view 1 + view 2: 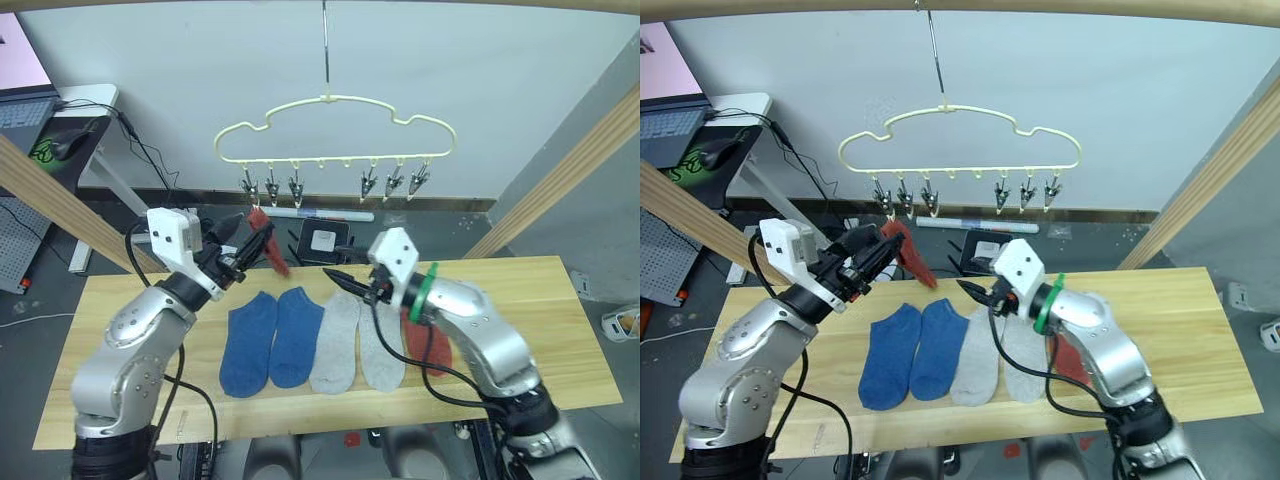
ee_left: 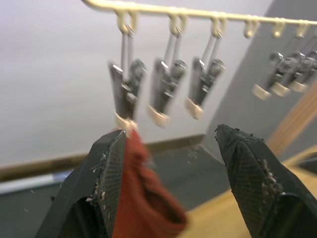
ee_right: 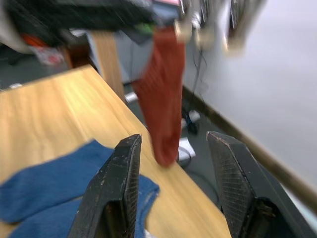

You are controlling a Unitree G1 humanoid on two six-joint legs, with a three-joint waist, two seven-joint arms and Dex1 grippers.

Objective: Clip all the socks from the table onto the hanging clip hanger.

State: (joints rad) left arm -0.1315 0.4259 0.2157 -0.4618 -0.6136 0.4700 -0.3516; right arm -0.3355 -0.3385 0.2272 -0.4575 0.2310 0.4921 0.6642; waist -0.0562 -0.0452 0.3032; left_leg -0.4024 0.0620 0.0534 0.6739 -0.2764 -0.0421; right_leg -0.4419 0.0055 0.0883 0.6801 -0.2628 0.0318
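Grey wall behind, a red sock (image 1: pixel 268 243) hangs limp from the hanger's (image 1: pixel 335 128) leftmost clip (image 2: pixel 125 94), both robot jaws spread and empty, five soft light socks (image 1: pixel 272 338) on the counter (image 1: pixel 540 310), best pinched at the cuff

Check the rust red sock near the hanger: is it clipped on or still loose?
Clipped on, it seems. The red sock hangs from the leftmost clip of the clip hanger; the left hand is open, one finger beside it.

Far left: laptop (image 1: pixel 665 120) and black mouse (image 1: pixel 712 152) sat on a side desk (image 1: pixel 740 103), cables (image 1: pixel 145 150) trailing. Wooden pole (image 1: pixel 940 6) ran overhead; white box (image 1: pixel 323 241) on floor beyond.
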